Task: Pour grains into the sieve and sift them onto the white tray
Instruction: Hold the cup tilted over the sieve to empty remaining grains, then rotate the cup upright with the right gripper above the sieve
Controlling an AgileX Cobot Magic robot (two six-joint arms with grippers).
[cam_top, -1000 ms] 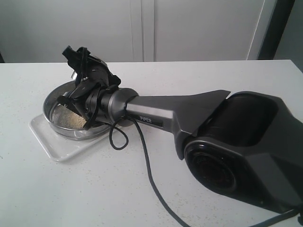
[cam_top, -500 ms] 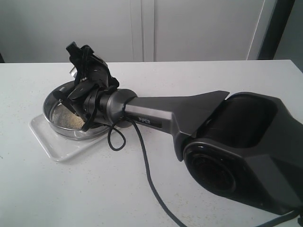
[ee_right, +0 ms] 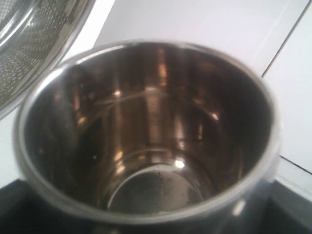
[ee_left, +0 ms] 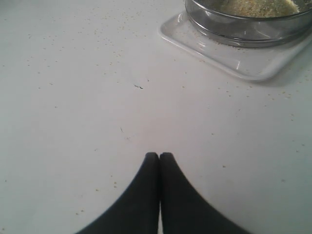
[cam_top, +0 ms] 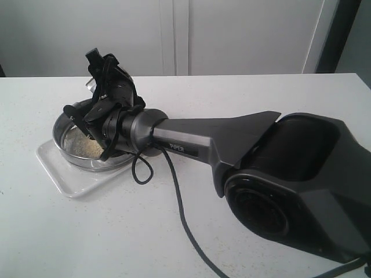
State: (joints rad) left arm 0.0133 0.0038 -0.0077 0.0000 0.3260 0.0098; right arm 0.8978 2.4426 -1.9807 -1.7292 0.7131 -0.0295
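The sieve (cam_top: 68, 152) sits on the white tray (cam_top: 61, 174) at the table's left. A patch of grains (cam_top: 83, 148) lies on its mesh. My right gripper (cam_top: 95, 107) reaches across over the sieve and is shut on a small steel cup (ee_right: 146, 131). The cup's inside looks empty. An edge of the sieve (ee_right: 29, 44) shows beside the cup. My left gripper (ee_left: 159, 155) is shut on nothing, low over bare table. From there the sieve (ee_left: 243, 27), its grains (ee_left: 258, 6) and the tray (ee_left: 243, 62) lie ahead and to one side.
The right arm's dark body (cam_top: 290, 174) and its cable (cam_top: 179, 214) cross the table's middle and right. Stray grains speckle the tabletop (ee_left: 97, 73). White cabinet doors (cam_top: 232, 35) stand behind the table.
The right wrist has turned a little over the sieve with the cup in it, its upper part shifting slightly right. Sieve and tray have not moved.
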